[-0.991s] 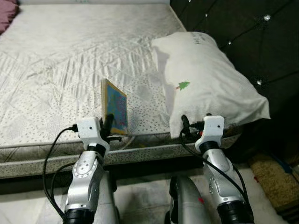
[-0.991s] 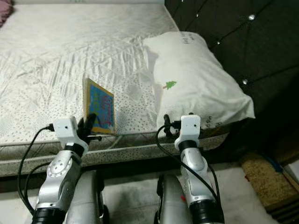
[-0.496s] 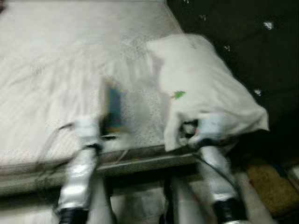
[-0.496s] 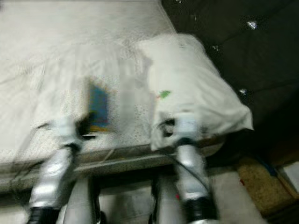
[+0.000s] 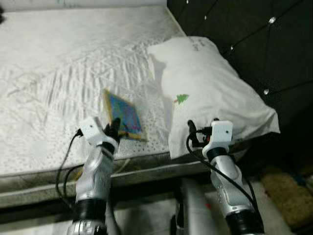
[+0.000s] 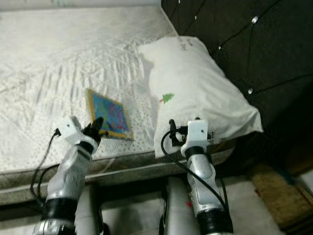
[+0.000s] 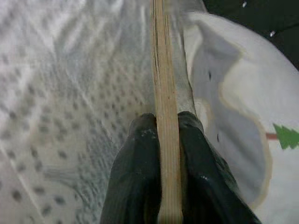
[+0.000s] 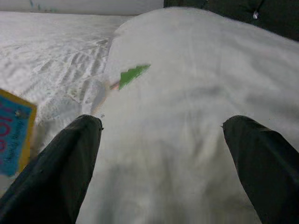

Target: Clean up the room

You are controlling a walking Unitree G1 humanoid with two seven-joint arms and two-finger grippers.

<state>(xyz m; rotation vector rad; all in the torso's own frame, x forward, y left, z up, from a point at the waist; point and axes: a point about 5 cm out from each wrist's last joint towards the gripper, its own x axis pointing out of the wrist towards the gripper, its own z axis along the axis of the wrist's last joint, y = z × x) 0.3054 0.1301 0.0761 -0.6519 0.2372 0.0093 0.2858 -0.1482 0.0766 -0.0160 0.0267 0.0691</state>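
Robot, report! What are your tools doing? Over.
Left tool shut on book, over the mattress. Right tool open at pillow. Nothing in the way.

Bedroom: mattress, pillow, tufted headboard.

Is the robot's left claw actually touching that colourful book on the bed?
Touching. In the left wrist view the left end effector has its two black fingers pressed against both sides of the book, seen edge-on, above the mattress.
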